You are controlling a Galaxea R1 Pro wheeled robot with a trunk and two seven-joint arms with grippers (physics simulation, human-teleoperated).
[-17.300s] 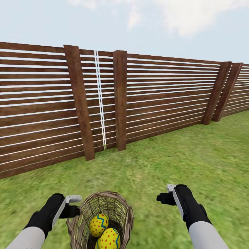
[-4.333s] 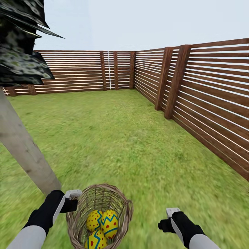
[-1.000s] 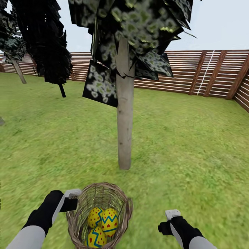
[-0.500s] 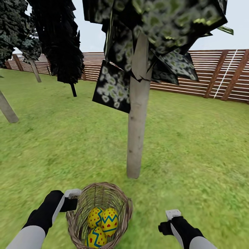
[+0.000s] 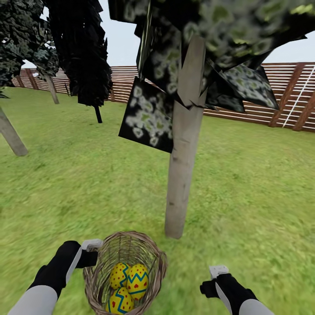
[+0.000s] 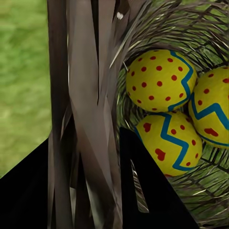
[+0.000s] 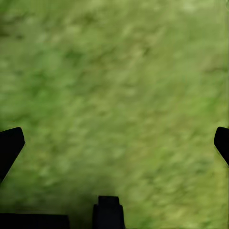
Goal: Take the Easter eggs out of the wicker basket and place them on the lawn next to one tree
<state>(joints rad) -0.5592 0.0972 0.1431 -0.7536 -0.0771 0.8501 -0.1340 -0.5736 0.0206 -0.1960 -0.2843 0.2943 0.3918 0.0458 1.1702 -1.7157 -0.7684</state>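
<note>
The wicker basket (image 5: 153,262) hangs low in front of me, and my left gripper (image 5: 92,253) is shut on its rim. In the left wrist view the woven rim (image 6: 81,114) runs between the two black fingers (image 6: 148,191) of my left gripper (image 6: 85,136). Three Easter eggs lie inside: a dotted one (image 5: 119,275) (image 6: 160,81), one with a zigzag band (image 5: 138,280) (image 6: 210,107), and a third (image 5: 118,302) (image 6: 167,148). The tree (image 5: 181,175) with the pale trunk stands just beyond the basket on the lawn (image 5: 245,192). My right gripper (image 5: 210,280) (image 7: 117,138) hangs open over bare grass.
More pale trunks stand at the left (image 5: 11,135) and far left (image 5: 51,87). A black-foliaged tree (image 5: 83,52) with a thin trunk rises to the right of them. The brown slat fence (image 5: 262,109) closes the garden at the back. Low leaf clusters (image 5: 151,116) hang beside the near trunk.
The whole view has moved closer to the pale-trunked tree, whose trunk now looks bigger and further right. Basket, eggs and both grippers keep their places in the picture.
</note>
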